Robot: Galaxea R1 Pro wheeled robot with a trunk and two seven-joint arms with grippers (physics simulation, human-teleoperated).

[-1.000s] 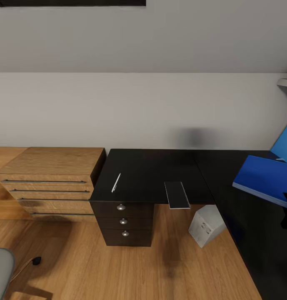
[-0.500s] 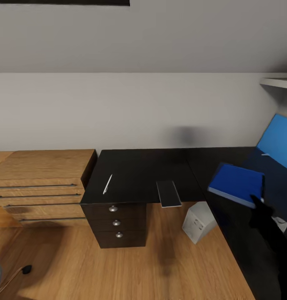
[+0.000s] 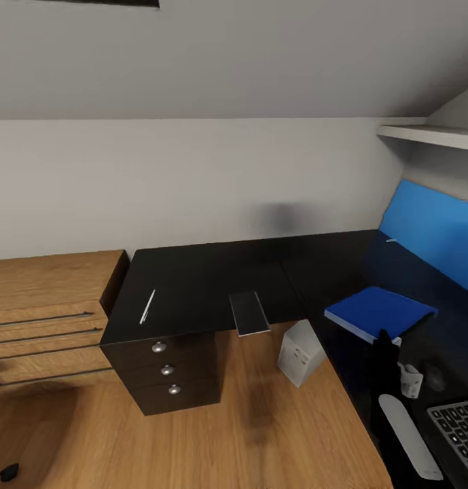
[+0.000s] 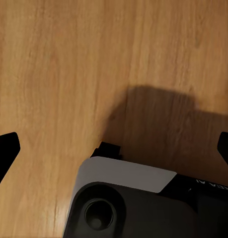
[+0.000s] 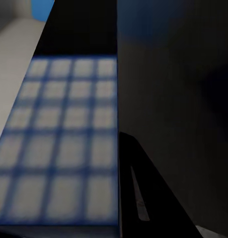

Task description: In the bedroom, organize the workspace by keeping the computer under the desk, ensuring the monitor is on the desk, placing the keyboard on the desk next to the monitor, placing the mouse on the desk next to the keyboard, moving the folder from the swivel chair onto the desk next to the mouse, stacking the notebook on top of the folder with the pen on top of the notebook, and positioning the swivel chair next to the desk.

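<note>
- The left claw (image 4: 114, 148) is spread wide with nothing in it. Its two dark fingertips (image 4: 5, 148) sit at opposite edges of the left wrist view, hanging over the wooden floor (image 4: 54, 74).
- The right claw (image 3: 382, 339) shows in the head view as a dark upright shape at the near edge of the folder (image 3: 380, 311).
- From the right wrist there is one dark finger (image 5: 143, 198) against a blurred blue-checked surface, too soft to read.
- The folder is held in the right claw above the right wing of the desk (image 3: 213, 272), below the blue wall panel (image 3: 430, 231).
- The keyboard (image 3: 458, 424) is on that same wing, nearer the robot, cut off by the picture's corner.
- The notebook (image 3: 249, 313) rests on the far wing — its near end sticks out past the desk edge.
- The pen (image 3: 147, 307) lies well to the left of it, above the drawers (image 3: 167, 370).
- The computer (image 3: 300, 353) stands askew on the floor in the desk's inner corner, just beside the edge.
- A wooden cabinet (image 3: 43, 305) adjoins the desk's left end.
</note>
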